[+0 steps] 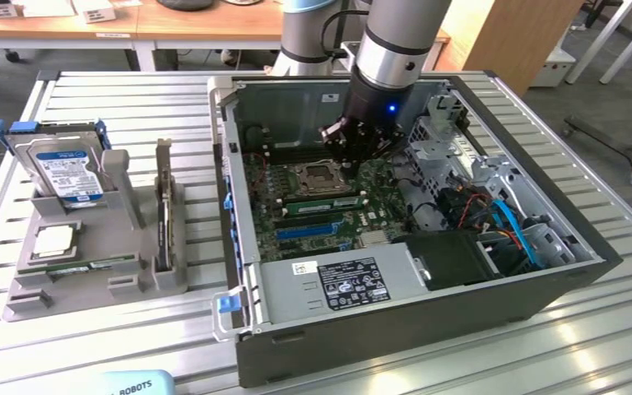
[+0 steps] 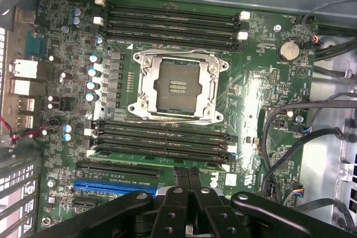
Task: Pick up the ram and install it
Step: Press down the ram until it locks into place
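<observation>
My gripper [image 1: 351, 146] hangs inside the open computer case [image 1: 294, 337], above the motherboard [image 2: 268, 90] and close to the empty processor socket [image 2: 177, 88]. Its black fingers [image 2: 188, 178] are shut together with nothing between them. A long green ram stick [image 1: 322, 202] stands in the memory slots [image 2: 162, 140] just in front of the socket, apart from the fingers. Another thin green stick [image 1: 88, 266] lies in the front groove of the grey holder [image 1: 30, 300] on the exterior view's left.
The grey holder also carries a hard drive [image 1: 66, 169], a square silver processor [image 1: 53, 240] and a tall dark card [image 1: 164, 216]. Inside the case lie a power supply [image 1: 338, 284], black and blue cables [image 1: 513, 230] and a metal drive cage [image 1: 453, 132].
</observation>
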{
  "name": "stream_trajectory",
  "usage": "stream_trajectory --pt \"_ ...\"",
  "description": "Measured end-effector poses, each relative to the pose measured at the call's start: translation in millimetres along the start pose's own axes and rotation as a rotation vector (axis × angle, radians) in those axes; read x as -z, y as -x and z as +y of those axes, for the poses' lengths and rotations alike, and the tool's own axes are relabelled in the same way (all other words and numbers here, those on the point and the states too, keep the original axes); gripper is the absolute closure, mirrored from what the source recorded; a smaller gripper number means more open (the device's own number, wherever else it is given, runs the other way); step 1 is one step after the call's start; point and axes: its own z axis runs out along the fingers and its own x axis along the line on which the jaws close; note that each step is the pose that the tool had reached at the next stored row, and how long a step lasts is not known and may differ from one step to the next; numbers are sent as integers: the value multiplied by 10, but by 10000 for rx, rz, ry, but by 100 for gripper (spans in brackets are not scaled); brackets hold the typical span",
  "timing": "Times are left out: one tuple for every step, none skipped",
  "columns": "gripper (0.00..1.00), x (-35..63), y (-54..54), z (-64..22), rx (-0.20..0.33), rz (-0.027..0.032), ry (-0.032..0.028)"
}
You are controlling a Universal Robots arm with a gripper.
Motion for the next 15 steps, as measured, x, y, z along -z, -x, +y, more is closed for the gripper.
stream_trajectory --pt "90 -1 -10 1 1 -1 1" --pt "90 -1 -23 2 1 -1 1" --pt "90 -1 -38 3 1 0 0" --pt "90 -2 -53 4 1 0 0" --pt "90 -2 -70 6 2 0 0" --pt "90 -3 -87 7 2 0 -1" --pt "90 -3 -100 8 2 0 -1" --pt "90 -3 -113 9 2 0 -1" --pt "90 -3 -123 10 1 0 -1" --pt "90 -4 -131 11 1 0 -1" --pt "90 -4 -140 11 2 0 -1" --pt "90 -4 -151 12 1 0 -1" --pt "90 -5 -162 13 2 0 -1" --pt "90 -5 -174 14 1 0 -1" --pt "90 -6 -180 15 1 0 0"
